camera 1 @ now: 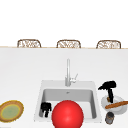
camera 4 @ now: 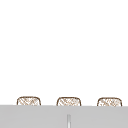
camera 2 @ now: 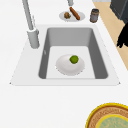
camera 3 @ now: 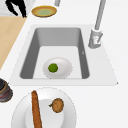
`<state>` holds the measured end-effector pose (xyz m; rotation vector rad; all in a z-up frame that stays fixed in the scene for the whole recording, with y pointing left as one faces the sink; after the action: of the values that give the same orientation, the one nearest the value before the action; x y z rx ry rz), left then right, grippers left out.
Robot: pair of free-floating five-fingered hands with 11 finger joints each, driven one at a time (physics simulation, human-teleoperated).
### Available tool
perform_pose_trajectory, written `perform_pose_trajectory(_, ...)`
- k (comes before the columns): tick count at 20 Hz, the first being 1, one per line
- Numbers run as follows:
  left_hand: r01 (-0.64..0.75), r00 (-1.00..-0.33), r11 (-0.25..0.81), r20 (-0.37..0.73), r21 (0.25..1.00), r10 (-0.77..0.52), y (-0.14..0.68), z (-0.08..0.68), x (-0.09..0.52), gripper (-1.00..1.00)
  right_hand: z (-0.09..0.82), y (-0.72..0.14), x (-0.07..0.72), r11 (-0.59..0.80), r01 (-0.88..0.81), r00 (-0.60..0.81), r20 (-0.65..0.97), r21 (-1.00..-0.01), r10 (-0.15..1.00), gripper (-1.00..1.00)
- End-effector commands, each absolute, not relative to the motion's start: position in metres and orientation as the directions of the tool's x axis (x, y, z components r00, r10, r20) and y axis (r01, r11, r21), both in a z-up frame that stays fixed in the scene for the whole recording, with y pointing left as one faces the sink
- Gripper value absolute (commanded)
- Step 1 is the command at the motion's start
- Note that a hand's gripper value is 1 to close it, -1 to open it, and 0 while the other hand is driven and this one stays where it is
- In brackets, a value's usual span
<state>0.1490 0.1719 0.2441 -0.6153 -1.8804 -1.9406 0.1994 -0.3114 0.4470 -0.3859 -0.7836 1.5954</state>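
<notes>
A red ball (camera 1: 67, 114) hides part of the sink basin in the front view, where the left hand (camera 1: 45, 108) hangs curled and the right hand (camera 1: 108, 86) holds its fingers relaxed over the white plate (camera 1: 122, 109), while the side views reveal a lime (camera 2: 74, 59) on a white dish (camera 2: 65, 68) in the sink (camera 2: 67, 33) of the white counter (camera 2: 50, 105).

A faucet (camera 1: 68, 72) stands behind the sink (camera 2: 25, 72), where a white bowl (camera 2: 67, 67) holds a lime (camera 2: 74, 59). A yellow-rimmed plate (camera 1: 11, 110) lies on the counter to the sink's left. A red ball (camera 1: 67, 114) fills the front view's foreground, and three wicker chair backs (camera 1: 29, 43) line the counter's far edge.
</notes>
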Motion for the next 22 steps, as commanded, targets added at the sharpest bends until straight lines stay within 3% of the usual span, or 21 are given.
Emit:
perform_pose_trajectory(1,0.544,-0.837,-0.043,0.546,0.838,0.038,0.172,0.244,0.149,0.0,0.444,-0.328,0.178,0.034,-0.752,-0.16,0.233,-0.658,0.959,-1.0)
perform_pose_trajectory(22,0.544,-0.837,-0.043,0.546,0.838,0.038,0.172,0.244,0.149,0.0,0.372,-0.367,0.114,-0.019,-0.742,-0.186,0.179,-0.67,0.966,-1.0)
